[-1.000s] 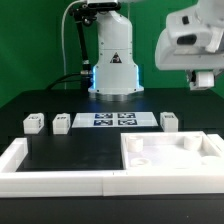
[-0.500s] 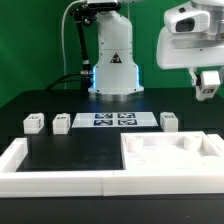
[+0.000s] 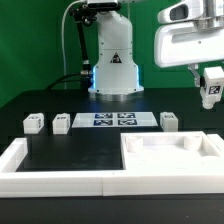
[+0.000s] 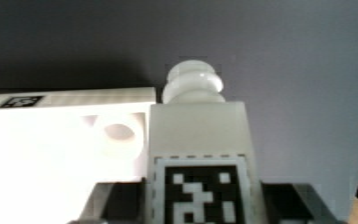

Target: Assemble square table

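Leg block [image 4: 197,130] pinched between gripper [image 3: 211,84] jaws, held aloft; tabletop slab [image 3: 170,156] lower down.

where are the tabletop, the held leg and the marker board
tabletop [image 3: 165,166], exterior view, bare flat top surface
held leg [image 3: 212,86], exterior view, its tagged face
marker board [image 3: 112,120], exterior view, middle of the strip

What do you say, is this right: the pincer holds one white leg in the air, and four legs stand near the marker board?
Not four: the exterior view shows three legs near the marker board. The pincer does hold one white leg in the air.
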Tool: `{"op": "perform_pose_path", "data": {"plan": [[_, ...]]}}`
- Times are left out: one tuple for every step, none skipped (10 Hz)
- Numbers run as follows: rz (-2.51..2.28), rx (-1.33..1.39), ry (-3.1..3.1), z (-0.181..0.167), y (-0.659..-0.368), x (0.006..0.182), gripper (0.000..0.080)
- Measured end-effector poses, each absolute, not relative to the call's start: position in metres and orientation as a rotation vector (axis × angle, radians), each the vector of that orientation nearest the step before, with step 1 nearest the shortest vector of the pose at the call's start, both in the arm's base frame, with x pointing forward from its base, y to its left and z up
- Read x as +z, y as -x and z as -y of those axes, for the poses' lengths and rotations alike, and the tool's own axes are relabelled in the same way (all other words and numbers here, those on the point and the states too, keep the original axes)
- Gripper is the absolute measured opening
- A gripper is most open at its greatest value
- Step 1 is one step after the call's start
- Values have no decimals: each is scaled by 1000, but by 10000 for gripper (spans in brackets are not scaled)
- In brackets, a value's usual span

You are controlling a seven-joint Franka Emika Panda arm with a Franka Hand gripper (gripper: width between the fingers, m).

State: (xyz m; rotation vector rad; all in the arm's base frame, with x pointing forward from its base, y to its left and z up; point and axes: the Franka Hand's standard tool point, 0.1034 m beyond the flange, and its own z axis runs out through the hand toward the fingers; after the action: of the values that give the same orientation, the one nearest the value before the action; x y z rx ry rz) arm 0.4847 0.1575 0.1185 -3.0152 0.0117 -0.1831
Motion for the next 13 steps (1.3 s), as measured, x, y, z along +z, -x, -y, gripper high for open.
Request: {"op": "perform_pose_path", "data": {"plan": [[-9,-291,2998,-159,-486,119,287],[-5,-337,2989,-160,-484,117,287],[23,-472,2963,-155,-497,119,287],[41,-578,2945,-147,-510,121,287],[78,-562,2957,-141,-519,121,287],[104,-580,2956,-139,-524,124,287],[106,-575,2957,-140,-523,123,287],[106,-575,2957,-140,-523,123,287],[106,-575,2957,-140,-523,123,287],[118,-577,2959,-138,-524,122,287],[145,-585,2965,-133,-533,121,287],[157,-605,2964,-129,-546,123,287],[176,-620,2963,-127,-555,123,287]]}}
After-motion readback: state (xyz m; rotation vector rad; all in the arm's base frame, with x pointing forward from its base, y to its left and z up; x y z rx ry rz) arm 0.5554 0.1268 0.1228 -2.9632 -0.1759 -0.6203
